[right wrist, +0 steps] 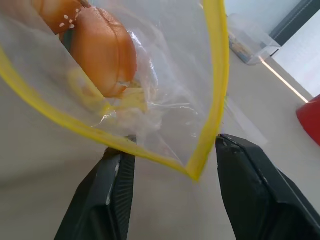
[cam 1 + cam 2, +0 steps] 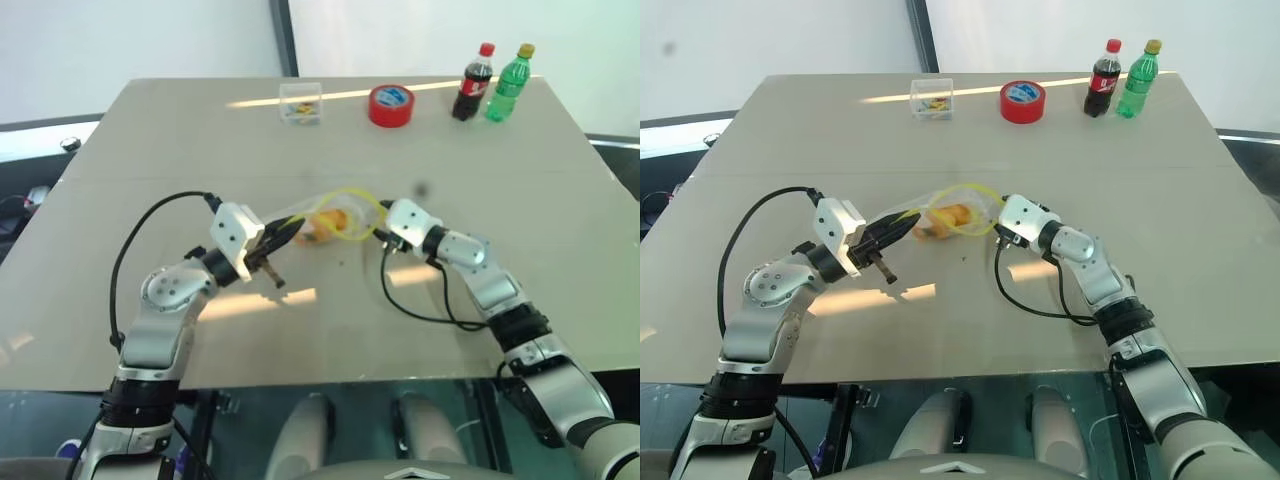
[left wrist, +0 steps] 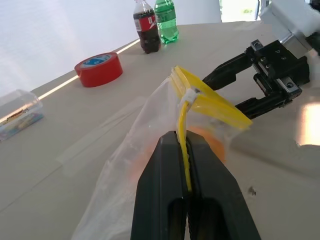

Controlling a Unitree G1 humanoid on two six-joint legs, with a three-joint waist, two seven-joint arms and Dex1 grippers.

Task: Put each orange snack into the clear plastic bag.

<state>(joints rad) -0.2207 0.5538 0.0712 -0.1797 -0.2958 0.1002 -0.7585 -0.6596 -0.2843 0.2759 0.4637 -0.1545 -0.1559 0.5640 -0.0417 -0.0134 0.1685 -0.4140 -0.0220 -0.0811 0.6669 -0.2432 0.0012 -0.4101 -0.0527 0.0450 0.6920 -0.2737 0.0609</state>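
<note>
The left gripper [image 3: 186, 165] is clamped on the yellow seal strip of the bag [image 2: 320, 222], which is held up near the middle of the table [image 2: 150, 150]. The right gripper [image 1: 170, 165] is spread open at the bag's gaping mouth, touching nothing. An orange snack [image 1: 102, 52] is seen inside the bag. Along the far edge are set a clear box [image 2: 301, 103], a red tape roll [image 2: 391, 105] and two bottles [image 2: 473, 83].

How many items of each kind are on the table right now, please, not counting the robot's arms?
Bottles: 2, a cola bottle and a green bottle
Red tape roll: 1
Small clear box: 1
Clear plastic bag: 1
Orange snacks seen inside the bag: at least 1
Total: at least 6
</note>
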